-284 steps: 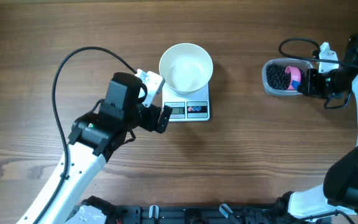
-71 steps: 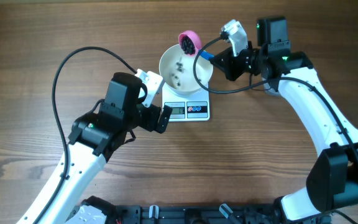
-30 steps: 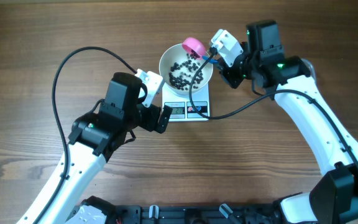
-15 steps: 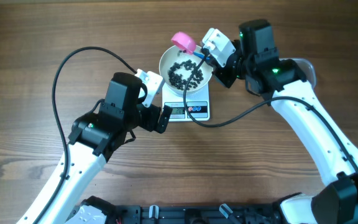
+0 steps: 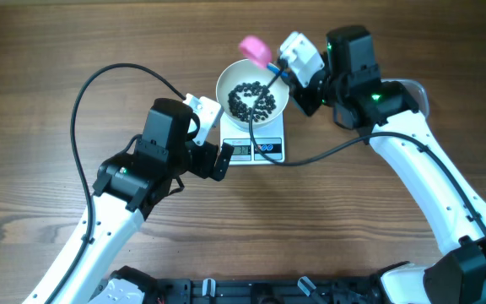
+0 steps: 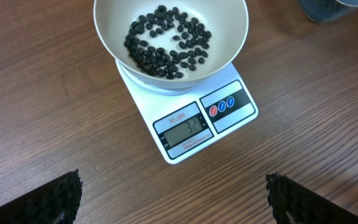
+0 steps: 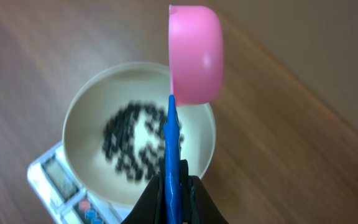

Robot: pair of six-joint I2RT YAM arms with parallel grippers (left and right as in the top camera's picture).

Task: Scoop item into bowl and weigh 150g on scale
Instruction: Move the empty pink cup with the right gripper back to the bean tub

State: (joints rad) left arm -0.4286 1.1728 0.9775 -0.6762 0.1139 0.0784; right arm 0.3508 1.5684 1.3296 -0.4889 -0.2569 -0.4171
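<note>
The white bowl stands on the white scale and holds a loose layer of the item, black beads. My right gripper is shut on the blue handle of a pink scoop, which hangs tipped on its side just past the bowl's far rim. In the right wrist view the scoop is above the bowl and the beads. My left gripper is open and empty, just short of the scale, whose display is lit. The bowl and beads lie beyond it.
The right arm's black cable droops across the bowl and the scale's front. A dark corner of a tub shows at the top right of the left wrist view. The left arm's cable loops over the wooden table.
The right gripper has carried the pink scoop up and across from the tub to the bowl's far rim. The left arm has not moved.
</note>
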